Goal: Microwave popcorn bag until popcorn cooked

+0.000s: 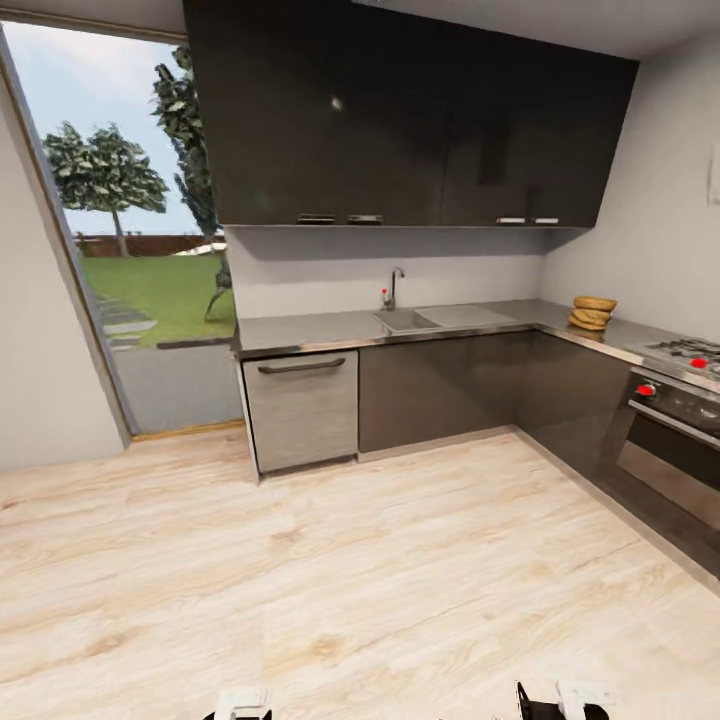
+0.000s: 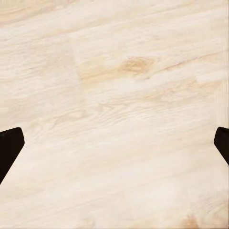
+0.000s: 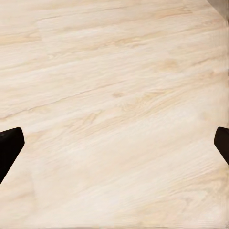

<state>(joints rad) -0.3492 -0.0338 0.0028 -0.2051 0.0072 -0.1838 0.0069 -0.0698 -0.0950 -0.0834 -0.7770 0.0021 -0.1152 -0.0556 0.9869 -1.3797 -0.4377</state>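
One popcorn bag point(image 1: 593, 312) – head view.

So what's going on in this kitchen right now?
Nothing is being handled yet. The robot stands on the pale wood plank floor, facing the dark cabinets. The tan-brown ridged paper popcorn bag sits on the grey steel countertop, near the gas hob. The left gripper and right gripper hang open and empty above the floor.

pale wood plank floor point(image 2: 119, 95) with a darker knot in the grain; the left gripper point(image 2: 114, 148) hangs above it, its two dark fingertips point(image 2: 9, 148) spread wide apart
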